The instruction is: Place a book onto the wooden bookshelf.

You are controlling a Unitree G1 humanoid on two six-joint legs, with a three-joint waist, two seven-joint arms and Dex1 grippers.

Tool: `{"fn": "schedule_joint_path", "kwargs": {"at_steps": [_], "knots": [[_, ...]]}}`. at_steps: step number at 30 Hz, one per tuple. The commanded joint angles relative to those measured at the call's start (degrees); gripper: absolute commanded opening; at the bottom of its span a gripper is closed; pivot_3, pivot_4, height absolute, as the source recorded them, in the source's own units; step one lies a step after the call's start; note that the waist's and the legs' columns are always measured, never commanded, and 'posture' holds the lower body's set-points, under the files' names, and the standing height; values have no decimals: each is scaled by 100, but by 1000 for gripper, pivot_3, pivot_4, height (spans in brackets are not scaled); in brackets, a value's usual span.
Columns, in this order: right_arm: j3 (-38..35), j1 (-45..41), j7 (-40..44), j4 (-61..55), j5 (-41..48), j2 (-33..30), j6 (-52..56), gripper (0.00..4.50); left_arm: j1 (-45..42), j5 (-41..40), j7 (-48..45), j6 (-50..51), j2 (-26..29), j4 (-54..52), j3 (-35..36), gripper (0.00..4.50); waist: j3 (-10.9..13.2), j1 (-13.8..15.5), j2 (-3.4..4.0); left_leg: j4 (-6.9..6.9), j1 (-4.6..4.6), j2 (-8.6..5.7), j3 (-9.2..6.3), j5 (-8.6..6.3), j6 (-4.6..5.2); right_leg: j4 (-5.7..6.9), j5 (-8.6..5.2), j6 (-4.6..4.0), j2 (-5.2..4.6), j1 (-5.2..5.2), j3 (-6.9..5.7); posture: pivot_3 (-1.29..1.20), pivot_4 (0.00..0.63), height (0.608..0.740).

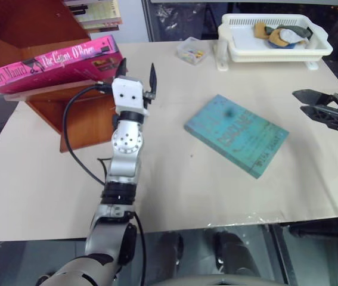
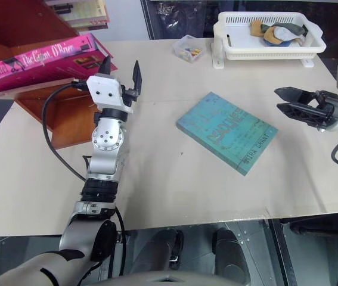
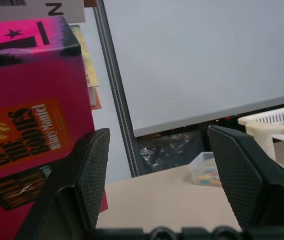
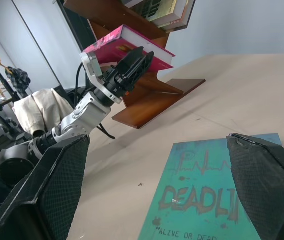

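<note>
Magenta is catching the eye first in the head views: the pink book is lying flat on a slanted board of the wooden bookshelf, which is standing at the bench's far left corner. The left end effector is hovering just beside the book's right end, its black fingers spread and gripping nothing. A teal book is lying flat near the middle of the bench. A white basket tray is sitting along the far edge, with a small clear box beside it. The right end effector is hanging over the right edge, jaws parted and empty.

The left wrist view is showing the pink book close beside one finger, with the other standing well apart.

The right wrist view is looking across the teal book toward the shelf, where the left end effector is sitting right at the pink book, the right one's own fingers spread wide.
</note>
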Motion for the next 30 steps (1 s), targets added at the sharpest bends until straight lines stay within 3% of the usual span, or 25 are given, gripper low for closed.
{"fn": "schedule_joint_path", "kwargs": {"at_steps": [1, 9, 11, 15, 20, 25, 30], "knots": [[-229, 6, 327, -173, 28, -110, 50, 4500, 221, -139, -231, 100, 49, -412, -35, 3436, 0, 0, 0, 0, 0, 0, 0, 0, 0, 0, 0, 0, 0, 0, 0, 0, 150, 740], [-275, 126, 327, -234, 35, -150, 88, 4500, 707, -261, -432, 479, 79, -1008, 10, 3436, 0, 4, 0, 0, 0, 0, -2, 0, 0, 1, 0, 0, -1, 1, -2, 0, 150, 740], [-282, 299, 327, -413, 95, -205, 214, 4500, 1126, -564, -819, 1052, 231, -1618, -35, 3436, -1, 2, 0, 0, 0, 0, -3, 0, 0, 0, 0, 0, -2, 1, -2, 0, 150, 740], [-526, 1123, 327, -1082, 372, -359, 572, 4500, 2381, -1648, -1689, 2479, 766, -3269, 46, 3436, -2, -7, 3, -11, -2, 8, -2, -1, 1, -14, -1, -1, -2, -2, 4, 0, 150, 740], [-893, 2425, 323, -1558, 43, -475, 279, 4500, 3953, -3009, -2337, 3964, 1476, -4661, 567, 3436, -14, 2, -3, -3, 9, 7, -13, -14, 25, -22, 13, 2, -6, 19, -11, 0, 150, 740], [-1003, 3665, 308, -1876, -630, -405, -510, 4500, 4834, -3512, -2750, 4338, 1940, -5063, 803, 3436, -25, -1, 7, -37, 121, 18, -15, -22, 35, -79, 9, 1, -1, 147, -19, 0, 150, 740], [-1167, 4139, 299, -1748, -1072, -318, -1238, 4500, 5025, -3757, -2807, 4391, 2012, -5132, 1046, 3436, -28, -38, 8, -26, 141, 21, -5, -21, 35, -83, 8, 1, 3, 168, -11, 0, 150, 740]]}}
